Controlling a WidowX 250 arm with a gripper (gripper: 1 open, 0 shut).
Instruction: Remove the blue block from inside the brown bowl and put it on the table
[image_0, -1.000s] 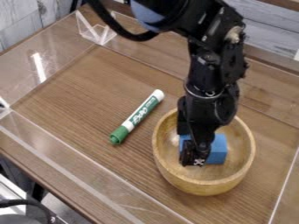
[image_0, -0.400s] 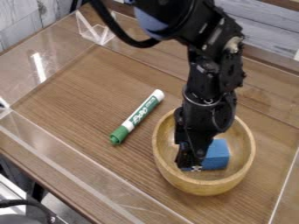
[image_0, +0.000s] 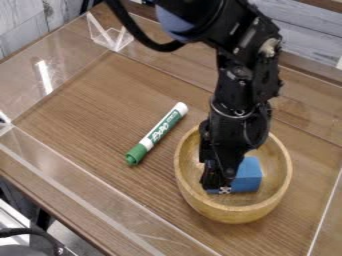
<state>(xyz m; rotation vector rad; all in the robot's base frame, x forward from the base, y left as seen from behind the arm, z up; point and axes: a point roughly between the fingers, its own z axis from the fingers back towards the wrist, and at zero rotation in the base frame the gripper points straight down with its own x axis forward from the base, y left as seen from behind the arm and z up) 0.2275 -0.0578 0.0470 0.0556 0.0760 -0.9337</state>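
Note:
The brown bowl (image_0: 195, 196) sits on the table (image_0: 100, 100) at the right front. The blue block (image_0: 251, 175) lies inside it, right of centre. My gripper (image_0: 229, 181) points straight down into the bowl, its black fingers (image_0: 214, 178) closed against the block's sides. The left finger hides part of the block, and the far finger is mostly hidden behind the wrist. The block still rests low in the bowl.
A green-and-white marker (image_0: 156, 132) lies on the table just left of the bowl. Low clear acrylic walls (image_0: 60, 165) edge the tabletop. Bare wood stretches to the left and behind the marker.
The jaws have narrowed onto the blue block, which now sits slightly further right in the bowl. The arm has shifted slightly toward the front of the bowl.

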